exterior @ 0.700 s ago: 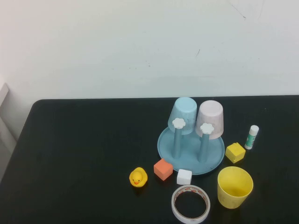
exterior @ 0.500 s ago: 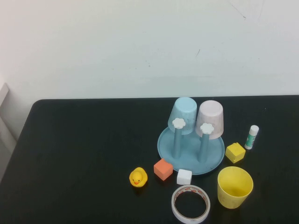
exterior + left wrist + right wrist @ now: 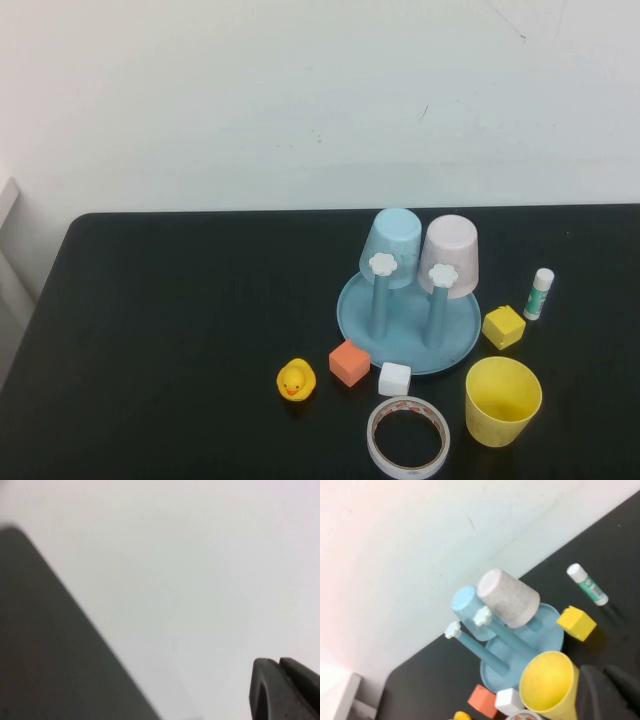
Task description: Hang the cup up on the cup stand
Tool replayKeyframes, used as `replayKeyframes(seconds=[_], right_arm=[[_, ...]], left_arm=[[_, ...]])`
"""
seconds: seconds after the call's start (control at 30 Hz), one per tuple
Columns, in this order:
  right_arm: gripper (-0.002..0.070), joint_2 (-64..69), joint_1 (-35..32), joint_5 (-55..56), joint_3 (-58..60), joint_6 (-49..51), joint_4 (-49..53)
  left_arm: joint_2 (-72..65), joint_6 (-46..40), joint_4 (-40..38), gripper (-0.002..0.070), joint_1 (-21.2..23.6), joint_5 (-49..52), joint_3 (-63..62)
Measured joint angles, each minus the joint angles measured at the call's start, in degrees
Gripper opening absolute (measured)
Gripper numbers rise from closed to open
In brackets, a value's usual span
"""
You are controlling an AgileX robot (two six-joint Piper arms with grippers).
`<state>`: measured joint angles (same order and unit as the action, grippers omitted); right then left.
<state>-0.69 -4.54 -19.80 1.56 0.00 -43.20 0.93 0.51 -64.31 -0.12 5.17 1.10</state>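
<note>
The yellow cup (image 3: 502, 400) stands upright, mouth up, on the black table at the front right; it also shows in the right wrist view (image 3: 547, 685). The cup stand (image 3: 455, 345), a light-blue dish, is just behind it. A light blue cup (image 3: 392, 245) and a pale pink cup (image 3: 450, 252) hang upside down on its rear pegs. Two front pegs with white flower knobs (image 3: 383, 264) are bare. Neither gripper shows in the high view. My right gripper (image 3: 602, 672) is shut, empty, well above the table, away from the yellow cup. My left gripper (image 3: 277, 662) is shut, facing a white wall.
Around the stand lie a yellow cube (image 3: 503, 326), a glue stick (image 3: 539, 293), a tape roll (image 3: 408, 437), a white cube (image 3: 394, 379), an orange cube (image 3: 349, 362) and a rubber duck (image 3: 295, 380). A white wall rises behind the table.
</note>
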Motion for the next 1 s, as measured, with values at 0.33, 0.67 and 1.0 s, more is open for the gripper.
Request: replayKeyframes(seconds=[0.33, 0.67, 1.0], right_arm=[[-0.0001, 0.0, 0.0, 0.5, 0.0, -4.7, -1.3], [-0.0001, 0.0, 0.0, -1.6, 0.0, -10.8, -1.3], [-0.0001, 0.0, 0.0, -2.3, 0.0, -13.2, -1.3]], left_arm=[[0.0, -6.3, -0.2, -0.0003, 0.0, -5.6, 0.0], [-18.3, -31.6, 18.0, -0.0003, 0.0, 16.4, -20.8], [-47.2, -34.1, 34.3, -0.0003, -3.1, 37.0, -43.2]])
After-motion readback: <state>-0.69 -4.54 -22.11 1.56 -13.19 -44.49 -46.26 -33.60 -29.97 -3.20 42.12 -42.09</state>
